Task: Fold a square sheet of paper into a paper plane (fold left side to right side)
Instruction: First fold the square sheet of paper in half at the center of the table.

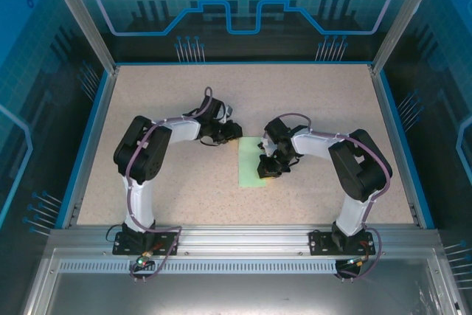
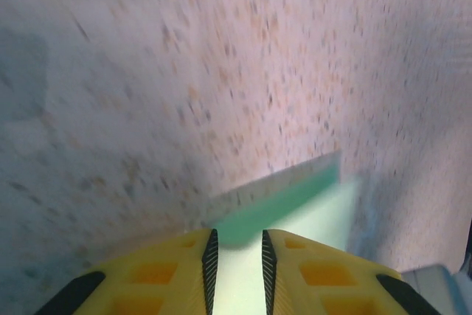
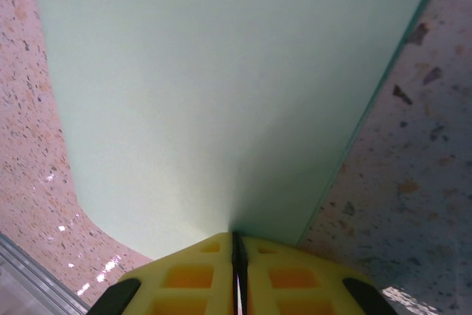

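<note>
in the top view the left pincer (image 1: 230, 132) sits on the speckled worktop (image 1: 147, 108) near the middle, just beside the far left corner of the square sheet of paper (image 1: 249, 167). the sheet lies as a narrow pale green rectangle between the two arms, its long side running from far to near.

in the left wrist view the left pincer (image 2: 236, 237) is parted by a narrow gap, and its yellow fingers (image 2: 169, 278) stand on either side of a strip of pale green. the paper (image 2: 310, 197) reaches out ahead and to the right of the tips, with a darker green band along its far edge against the blurred worktop (image 2: 184, 71). i cannot tell whether the fingers touch the sheet.

further right in the top view, the right pincer (image 1: 267, 167) rests over the right long edge of the paper, toward its near end.

in the right wrist view the right pincer (image 3: 236, 240) is closed tight, its fingers (image 3: 192, 278) meeting in a thin line with the paper (image 3: 221, 94) pinched between them. the sheet fans out wide from the tips, with worktop (image 3: 428, 145) on both sides.
</note>
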Robot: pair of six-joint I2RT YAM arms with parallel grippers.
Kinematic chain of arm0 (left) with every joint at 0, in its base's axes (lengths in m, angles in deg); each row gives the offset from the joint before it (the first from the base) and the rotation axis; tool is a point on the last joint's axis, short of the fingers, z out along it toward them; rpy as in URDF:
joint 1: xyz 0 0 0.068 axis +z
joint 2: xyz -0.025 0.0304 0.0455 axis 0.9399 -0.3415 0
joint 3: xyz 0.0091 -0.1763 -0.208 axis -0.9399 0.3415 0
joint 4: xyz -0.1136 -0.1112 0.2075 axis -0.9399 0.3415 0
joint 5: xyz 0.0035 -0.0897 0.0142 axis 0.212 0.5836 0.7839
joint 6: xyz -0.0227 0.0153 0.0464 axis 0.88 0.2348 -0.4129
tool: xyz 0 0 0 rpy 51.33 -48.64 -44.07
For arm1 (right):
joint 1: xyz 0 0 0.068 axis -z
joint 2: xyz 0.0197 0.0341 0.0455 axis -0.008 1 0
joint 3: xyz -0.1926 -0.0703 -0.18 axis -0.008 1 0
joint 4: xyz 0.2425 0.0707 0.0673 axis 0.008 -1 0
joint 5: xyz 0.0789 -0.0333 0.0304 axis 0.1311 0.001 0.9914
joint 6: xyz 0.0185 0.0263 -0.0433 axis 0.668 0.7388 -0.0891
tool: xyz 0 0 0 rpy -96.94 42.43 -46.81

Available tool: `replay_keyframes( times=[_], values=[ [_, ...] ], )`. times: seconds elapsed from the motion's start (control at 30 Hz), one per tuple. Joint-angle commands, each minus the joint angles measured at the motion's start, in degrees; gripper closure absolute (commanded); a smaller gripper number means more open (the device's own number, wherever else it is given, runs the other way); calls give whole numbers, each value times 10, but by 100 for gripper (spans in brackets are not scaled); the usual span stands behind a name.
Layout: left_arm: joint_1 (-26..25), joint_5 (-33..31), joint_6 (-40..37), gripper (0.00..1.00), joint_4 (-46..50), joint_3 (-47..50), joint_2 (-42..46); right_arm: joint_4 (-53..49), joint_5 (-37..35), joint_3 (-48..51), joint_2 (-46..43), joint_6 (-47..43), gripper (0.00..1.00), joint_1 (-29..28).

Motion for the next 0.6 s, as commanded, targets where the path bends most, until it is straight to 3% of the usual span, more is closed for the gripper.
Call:
replay_keyframes(
  times=[0.0, 0.27, 0.57],
  values=[
    [8, -7, -13, 75, 15, -19, 4, -62, -84, 27, 27, -7, 89, 0],
    [-5, 39, 10, 77, -58, 64, 58, -57, -80, 24, 35, -8, 89, 1],
    [-40, 54, 29, 80, -99, 69, 24, -60, -79, 21, 39, -8, 89, 0]
  ],
)
